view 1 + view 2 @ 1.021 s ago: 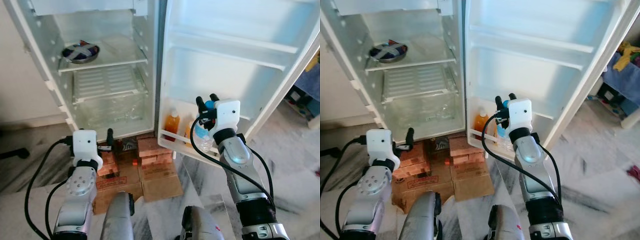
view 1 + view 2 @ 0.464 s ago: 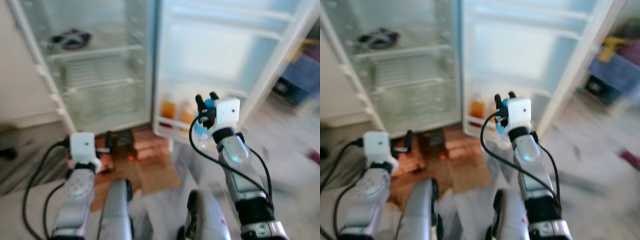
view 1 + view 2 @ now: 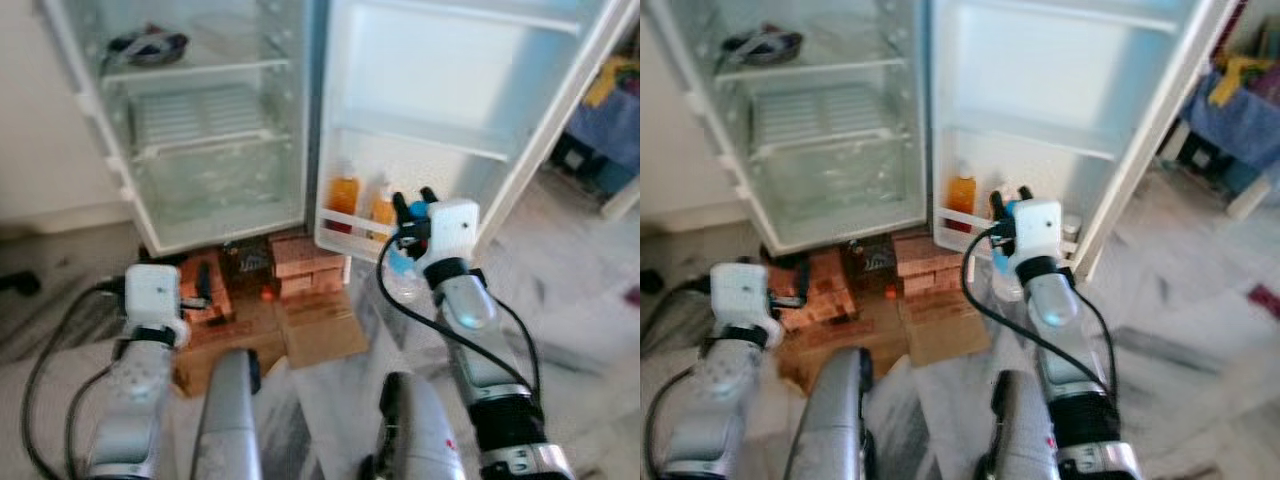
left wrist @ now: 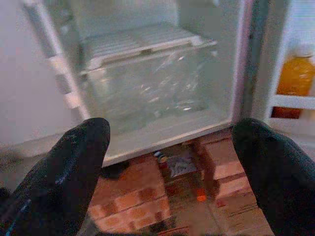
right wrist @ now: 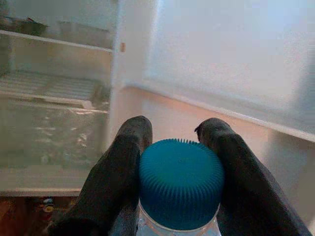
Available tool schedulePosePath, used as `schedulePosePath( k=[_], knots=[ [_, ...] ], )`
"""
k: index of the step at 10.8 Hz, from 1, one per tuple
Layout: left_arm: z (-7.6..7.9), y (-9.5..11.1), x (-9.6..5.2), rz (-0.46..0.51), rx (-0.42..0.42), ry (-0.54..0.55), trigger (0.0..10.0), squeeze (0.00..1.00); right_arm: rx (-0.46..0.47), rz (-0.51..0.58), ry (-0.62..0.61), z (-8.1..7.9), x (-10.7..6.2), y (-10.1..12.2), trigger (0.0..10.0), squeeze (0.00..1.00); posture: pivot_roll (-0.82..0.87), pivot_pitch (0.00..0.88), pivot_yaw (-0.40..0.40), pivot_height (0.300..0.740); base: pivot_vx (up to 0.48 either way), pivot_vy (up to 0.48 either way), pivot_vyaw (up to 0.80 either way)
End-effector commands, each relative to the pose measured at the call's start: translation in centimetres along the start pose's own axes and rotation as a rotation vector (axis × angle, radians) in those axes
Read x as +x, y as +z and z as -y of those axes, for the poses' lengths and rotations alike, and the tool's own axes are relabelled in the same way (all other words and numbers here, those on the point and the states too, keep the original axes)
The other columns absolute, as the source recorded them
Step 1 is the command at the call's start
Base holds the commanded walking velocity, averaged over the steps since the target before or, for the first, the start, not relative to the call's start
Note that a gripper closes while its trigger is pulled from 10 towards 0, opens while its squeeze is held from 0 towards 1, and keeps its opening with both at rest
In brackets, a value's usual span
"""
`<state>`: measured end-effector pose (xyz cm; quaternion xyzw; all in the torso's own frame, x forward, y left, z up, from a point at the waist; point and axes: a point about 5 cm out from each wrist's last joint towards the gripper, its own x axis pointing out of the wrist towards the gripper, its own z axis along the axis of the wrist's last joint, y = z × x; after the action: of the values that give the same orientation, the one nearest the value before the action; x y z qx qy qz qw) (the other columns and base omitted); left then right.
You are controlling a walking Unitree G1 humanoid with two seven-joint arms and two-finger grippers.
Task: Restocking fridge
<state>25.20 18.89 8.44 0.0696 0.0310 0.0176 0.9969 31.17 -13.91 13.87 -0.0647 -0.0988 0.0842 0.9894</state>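
Note:
My right gripper (image 3: pixel 414 200) is shut on a clear water bottle (image 3: pixel 403 276) with a blue cap (image 5: pixel 179 182), held upright just in front of the open fridge door. The door's lowest shelf (image 3: pixel 352 222) holds two orange juice bottles (image 3: pixel 343 194) side by side. My left gripper (image 4: pixel 172 129) is open and empty, low on the left, facing the clear crisper drawer (image 4: pixel 147 83) and the bricks under the fridge. A dark bowl (image 3: pixel 148 43) rests on an upper shelf inside.
The fridge stands on red bricks (image 3: pixel 300 266) with flattened cardboard (image 3: pixel 322 340) on the floor before it. The open door (image 3: pixel 470 90) swings out to the right. Blue and yellow cloth clutter (image 3: pixel 612 115) lies beyond it at the far right.
The whole picture has shifted: the fridge now sits higher, with more floor in view. The right gripper still holds the bottle; the left stays open.

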Motion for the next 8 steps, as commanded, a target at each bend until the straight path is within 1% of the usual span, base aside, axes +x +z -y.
schedulePosePath(
  k=[1,8],
  knots=[
    [0.05,0.55,0.14,0.024,-0.002,-0.013,10.0,0.0,-0.007,0.05,-0.005,0.17,0.57,1.06,10.0,0.0,0.12,0.051,-0.035,0.553,0.285,0.0,0.0],
    [0.31,0.46,0.29,0.023,-0.014,-0.012,10.0,0.0,-0.011,0.071,0.005,0.11,0.87,1.46,10.0,0.0,0.12,0.05,-0.038,0.553,0.291,0.0,0.0]
  ],
)
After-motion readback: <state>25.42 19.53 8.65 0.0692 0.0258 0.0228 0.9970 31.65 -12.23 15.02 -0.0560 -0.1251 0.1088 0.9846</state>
